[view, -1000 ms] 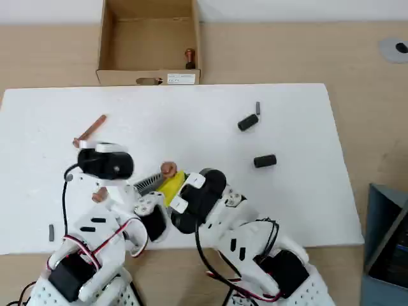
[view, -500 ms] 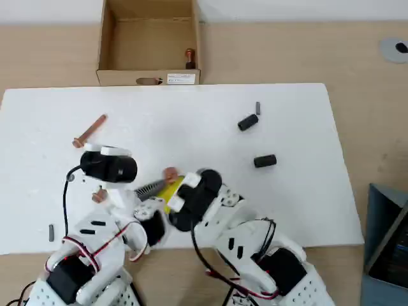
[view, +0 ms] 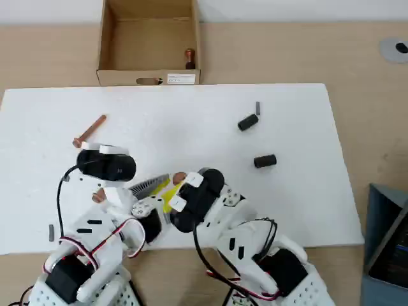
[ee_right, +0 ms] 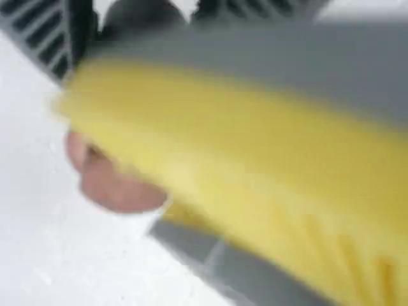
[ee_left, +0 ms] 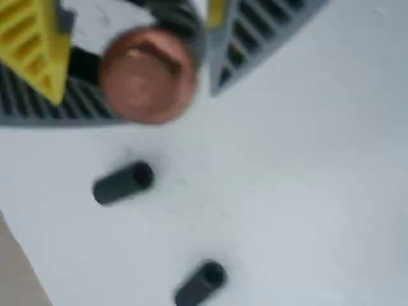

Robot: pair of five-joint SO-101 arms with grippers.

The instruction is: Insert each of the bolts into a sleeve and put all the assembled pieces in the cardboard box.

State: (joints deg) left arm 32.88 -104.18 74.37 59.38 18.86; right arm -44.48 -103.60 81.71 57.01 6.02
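The left claw and the right claw meet nose to nose near the front of the white mat, just ahead of the two arms. The left claw's grey jaws sit on both sides of the held bolt and look open, clear of it. The bolt's round copper head points up toward that arm's camera. I think the bolt is held this way because its thin end is already in the sleeve that the right claw holds. The yellow part of the left claw sits right beside the bolt, maybe to help line things up. The right claw looks closed, with a sleeve in it. The first sleeve and the second sleeve lie on their sides on the mat, well apart from the claws, so they seem to be waiting for their turn. A loose bolt lies on the mat over by the left arm and waits too. The cardboard box stands on the table just past the far edge of the mat, with its top open so pieces can drop in. One finished piece rests in a corner of the box, so I think the job has only just begun.
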